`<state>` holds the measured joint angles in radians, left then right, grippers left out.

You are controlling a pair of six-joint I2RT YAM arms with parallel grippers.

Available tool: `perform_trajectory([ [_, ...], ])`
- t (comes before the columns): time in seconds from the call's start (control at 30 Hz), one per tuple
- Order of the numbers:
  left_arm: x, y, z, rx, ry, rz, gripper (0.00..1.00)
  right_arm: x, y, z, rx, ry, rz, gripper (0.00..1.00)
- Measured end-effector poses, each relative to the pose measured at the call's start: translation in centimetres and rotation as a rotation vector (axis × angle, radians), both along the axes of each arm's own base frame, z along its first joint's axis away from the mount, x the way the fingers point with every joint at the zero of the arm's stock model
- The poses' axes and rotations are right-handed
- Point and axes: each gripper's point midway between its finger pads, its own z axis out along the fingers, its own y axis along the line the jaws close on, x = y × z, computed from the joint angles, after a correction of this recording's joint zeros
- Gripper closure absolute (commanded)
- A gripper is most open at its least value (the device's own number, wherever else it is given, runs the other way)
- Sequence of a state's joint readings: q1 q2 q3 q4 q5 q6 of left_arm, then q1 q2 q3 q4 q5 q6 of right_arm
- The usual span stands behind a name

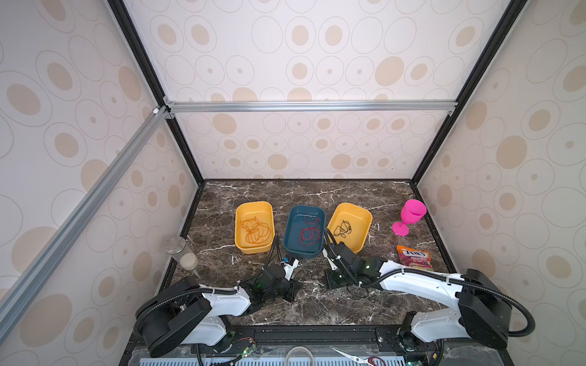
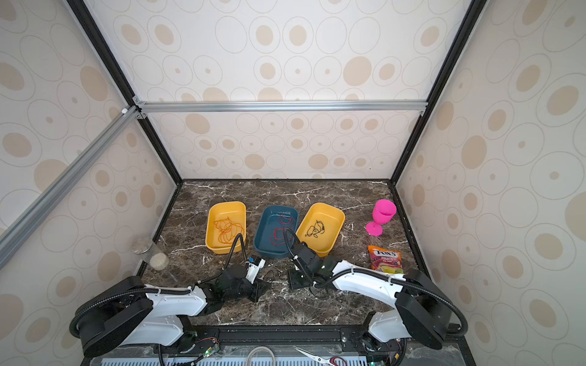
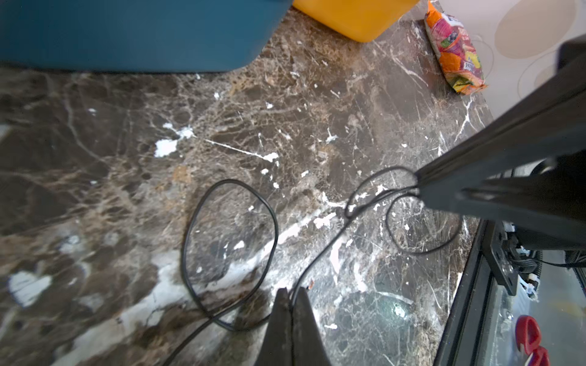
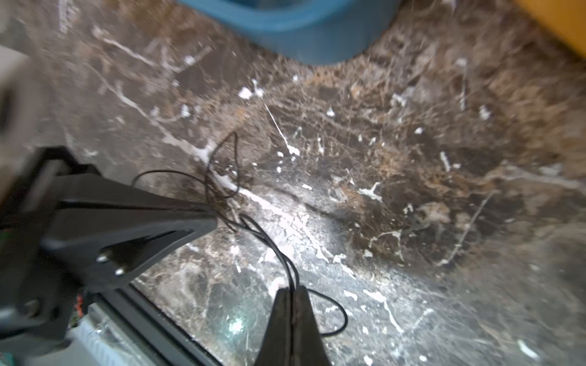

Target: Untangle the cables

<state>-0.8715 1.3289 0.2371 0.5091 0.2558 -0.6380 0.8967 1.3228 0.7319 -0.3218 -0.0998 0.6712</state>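
Starting at the front ledge, what's closest?

Red-handled scissors point(image 1: 358, 358) and a white cord point(image 1: 299, 351) lie there, below the tabletop point(image 1: 317, 310) and well apart from the work.

And the claws?

Both sit low over the near middle of the tabletop, tips facing each other. The left claw point(image 3: 290, 296) is pinched tight on the loose black cable point(image 3: 228, 180). The right claw point(image 4: 293, 293) is pinched tight on the same strand further along. Between them it lies slack on the marble, with loops spilling from each tip.

Anything crowding them?

A Fox's fruit sweets bag point(image 1: 413, 258) lies just beside the right forearm. A clear jar point(image 1: 182, 253) with white grains in it leans at the left wall. In both top views the right wrist and its hose cover part of the near rims of the blue tray point(image 1: 304, 208) and the right yellow tray point(image 1: 360, 218). The left arm's hose arcs over the near corner of the left yellow tray point(image 1: 253, 206).

And farther back?

The three trays stand in a row. The left yellow one holds the orange cable point(image 1: 257, 231), the blue one the red cable point(image 1: 307, 235), and the right yellow one a second black cable point(image 1: 342, 228), each loosely coiled on its own. A pink goblet point(image 1: 412, 212) stands on its foot near the right wall, beyond the sweets bag.
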Motion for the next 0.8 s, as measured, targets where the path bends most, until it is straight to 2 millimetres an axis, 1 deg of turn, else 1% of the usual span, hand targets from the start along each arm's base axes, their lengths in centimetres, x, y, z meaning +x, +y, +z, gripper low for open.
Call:
perform_trajectory([
  [0.17,0.0,-0.4,0.7,-0.024,-0.020,-0.012,1.00,0.2,-1.1,1.2,0.066,-0.016,-0.014,1.00],
  [0.3,0.2,-0.8,1.7,-0.056,-0.044,-0.017,1.00,-0.2,-1.6,2.0,0.124,-0.034,0.002,1.00],
  [0.37,0.1,-0.8,1.8,-0.058,-0.046,-0.019,0.88,-0.4,-1.5,2.2,0.138,-0.036,0.028,1.00],
  [0.43,-0.1,-0.4,1.3,-0.036,-0.032,-0.023,0.81,-0.5,-1.5,1.8,0.128,-0.027,0.043,1.00],
  [0.47,-0.3,-0.3,1.0,-0.024,-0.023,-0.027,0.78,-0.5,-1.5,1.4,0.118,-0.020,0.047,1.00],
  [0.5,-0.5,0.0,0.7,-0.009,-0.017,-0.034,0.73,-0.5,-1.5,0.8,0.102,-0.007,0.053,1.00],
  [0.53,-0.7,0.2,0.6,0.002,-0.011,-0.041,0.63,-0.6,-1.6,0.2,0.086,0.007,0.058,1.00],
  [0.6,-1.1,0.4,0.7,0.016,-0.012,-0.059,0.53,-0.9,-1.6,-1.1,0.053,0.034,0.072,1.00],
  [0.7,-1.2,0.3,1.8,0.010,-0.026,-0.078,0.51,-1.6,-1.4,-2.4,0.000,0.067,0.111,1.00],
  [0.8,-0.6,0.1,3.7,0.012,-0.068,-0.078,0.47,-2.0,-0.8,-2.8,-0.024,0.073,0.157,1.00],
])
